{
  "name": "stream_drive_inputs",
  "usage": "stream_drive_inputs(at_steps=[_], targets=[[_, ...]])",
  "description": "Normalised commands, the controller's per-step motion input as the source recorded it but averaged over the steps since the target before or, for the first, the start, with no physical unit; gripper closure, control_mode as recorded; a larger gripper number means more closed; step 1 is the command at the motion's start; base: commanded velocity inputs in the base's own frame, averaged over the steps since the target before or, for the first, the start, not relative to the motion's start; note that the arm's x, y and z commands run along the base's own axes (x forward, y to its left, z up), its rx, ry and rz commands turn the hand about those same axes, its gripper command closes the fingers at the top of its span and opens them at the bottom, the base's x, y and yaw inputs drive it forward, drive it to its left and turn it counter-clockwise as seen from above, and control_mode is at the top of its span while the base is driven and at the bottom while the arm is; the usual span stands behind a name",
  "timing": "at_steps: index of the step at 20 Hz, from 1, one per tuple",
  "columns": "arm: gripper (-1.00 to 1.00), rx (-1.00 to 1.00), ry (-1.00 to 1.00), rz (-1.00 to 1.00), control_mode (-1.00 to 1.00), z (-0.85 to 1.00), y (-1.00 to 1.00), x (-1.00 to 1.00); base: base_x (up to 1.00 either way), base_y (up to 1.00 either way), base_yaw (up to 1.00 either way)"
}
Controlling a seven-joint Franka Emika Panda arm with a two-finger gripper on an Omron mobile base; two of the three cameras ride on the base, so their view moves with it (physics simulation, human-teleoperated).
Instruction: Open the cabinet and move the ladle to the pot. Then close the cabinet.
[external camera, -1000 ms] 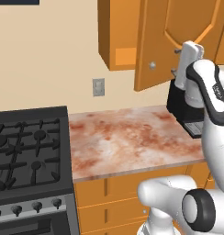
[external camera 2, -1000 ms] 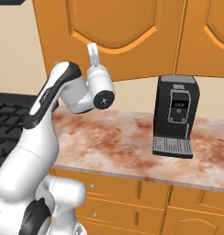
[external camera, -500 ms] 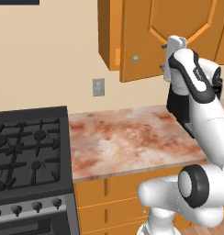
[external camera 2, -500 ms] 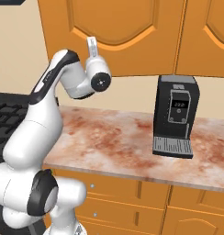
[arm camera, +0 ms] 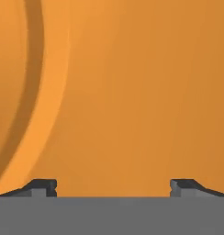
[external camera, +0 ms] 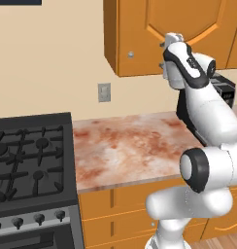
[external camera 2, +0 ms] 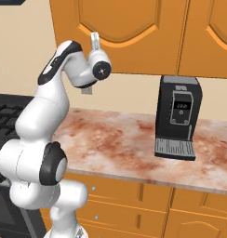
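Cabinet [external camera: 188, 29] door shut, face flat to end effector [arm camera: 113, 186]

Orange cabinet [external camera: 188, 29] — door shut, wall-mounted

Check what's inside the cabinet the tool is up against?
Can't tell: the cabinet door looks shut or nearly so, and its orange arched panel covers the interior. The open tool sits close against the door face, holding nothing. Under it, a coffee machine stands on the counter.

Smooth matt orange wooden cabinet [external camera: 188, 29], mottled polished stone counter [external camera: 125, 146], glossy black plastic coffee machine [external camera 2: 176, 116]
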Motion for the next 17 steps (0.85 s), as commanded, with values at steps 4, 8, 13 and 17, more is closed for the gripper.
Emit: stream_drive_inputs(at_steps=[4, 8, 13, 17], targets=[[-1.00, 0.00, 0.02, -0.01, -1.00, -0.06, 0.26, 0.73, 0.00, 0.00, 0.00], [-1.00, 0.00, 0.02, -0.01, -1.00, -0.07, 0.24, 0.71, 0.00, 0.00, 0.00], [-1.00, 0.00, 0.03, 0.00, -1.00, -0.04, 0.17, 0.58, 0.00, 0.00, 0.00], [-1.00, 0.00, 0.00, -0.01, -1.00, 0.00, 0.04, 0.06, 0.00, 0.00, 0.00]])
